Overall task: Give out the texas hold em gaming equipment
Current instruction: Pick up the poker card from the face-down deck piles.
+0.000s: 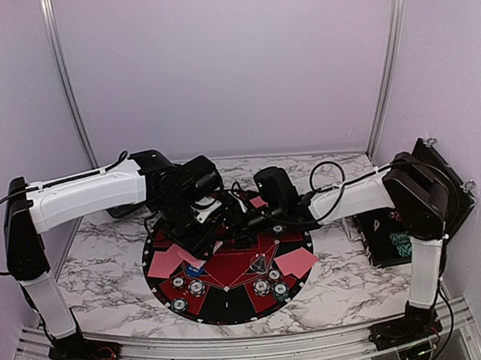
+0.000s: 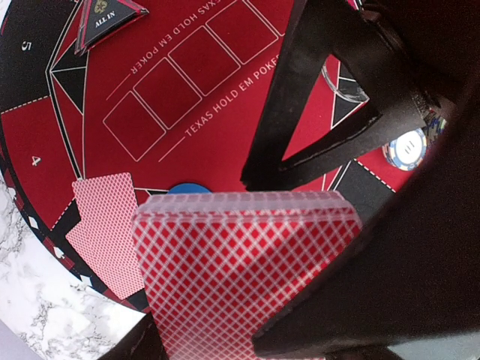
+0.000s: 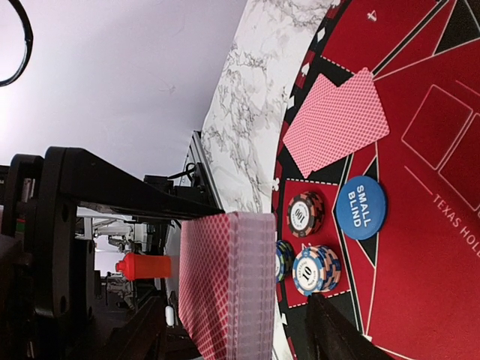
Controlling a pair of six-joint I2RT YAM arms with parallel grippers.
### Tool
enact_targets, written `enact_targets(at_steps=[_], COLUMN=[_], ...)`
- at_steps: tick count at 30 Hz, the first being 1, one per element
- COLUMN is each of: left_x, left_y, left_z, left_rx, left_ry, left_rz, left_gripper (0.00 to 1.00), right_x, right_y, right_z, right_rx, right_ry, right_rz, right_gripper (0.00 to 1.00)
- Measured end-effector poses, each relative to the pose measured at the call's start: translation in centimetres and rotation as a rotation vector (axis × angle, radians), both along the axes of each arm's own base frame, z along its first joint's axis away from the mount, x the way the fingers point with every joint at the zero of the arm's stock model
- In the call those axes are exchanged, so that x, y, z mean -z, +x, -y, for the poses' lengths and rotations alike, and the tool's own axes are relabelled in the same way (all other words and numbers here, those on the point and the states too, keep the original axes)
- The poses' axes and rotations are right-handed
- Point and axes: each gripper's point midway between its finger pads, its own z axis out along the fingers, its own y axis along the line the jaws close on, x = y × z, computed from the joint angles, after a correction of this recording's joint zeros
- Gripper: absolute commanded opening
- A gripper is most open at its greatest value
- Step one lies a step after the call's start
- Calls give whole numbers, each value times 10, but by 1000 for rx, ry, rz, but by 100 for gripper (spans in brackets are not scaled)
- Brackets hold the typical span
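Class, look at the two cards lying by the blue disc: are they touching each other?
Touching. The right wrist view shows the cards overlapping on the mat, one partly covering the other.

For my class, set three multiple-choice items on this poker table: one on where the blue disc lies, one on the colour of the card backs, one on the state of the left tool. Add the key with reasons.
1. Where is the blue disc?
A. On the mat, beside chip stacks
B. On a shelf
C. On the floor

2. What colour are the backs of the deck?
A. Blue
B. Green
C. Red

3. The left tool is:
A. open and empty
B. shut on the deck
C. out of sight

Key:
1 A, the disc lies on the red mat next to the chips.
2 C, the backs show a red lattice.
3 B, its fingers clamp the deck.
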Motion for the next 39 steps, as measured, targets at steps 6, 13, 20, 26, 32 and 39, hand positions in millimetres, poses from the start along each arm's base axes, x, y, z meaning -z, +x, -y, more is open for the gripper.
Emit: enact_targets(at_steps=[6,13,20,26,32,39], left_x=[0,0,0,0,0,0], left_y=[0,0,0,0,1,2], left_z=[0,0,0,0,0,1], left_rx=[2,3,3,1,-2,-6], left_ry=[0,0,0,1,2,-4], left_rz=[0,0,0,2,6,12], left_gripper=[52,52,52,52,52,52], right_x=[6,9,18,18,18,18], right_y=[-3,-8,-6,-3,2,6], right_z=[-6,-9,-9,-10,-8,-4], right_rx=[-13,-24,-20,-9,5,18], right_ry=[-3,-2,-16,-17,-19,-16], right_rz=[-12,-19,-26,-8,2,8], right_gripper=[61,60,58,55,54,52])
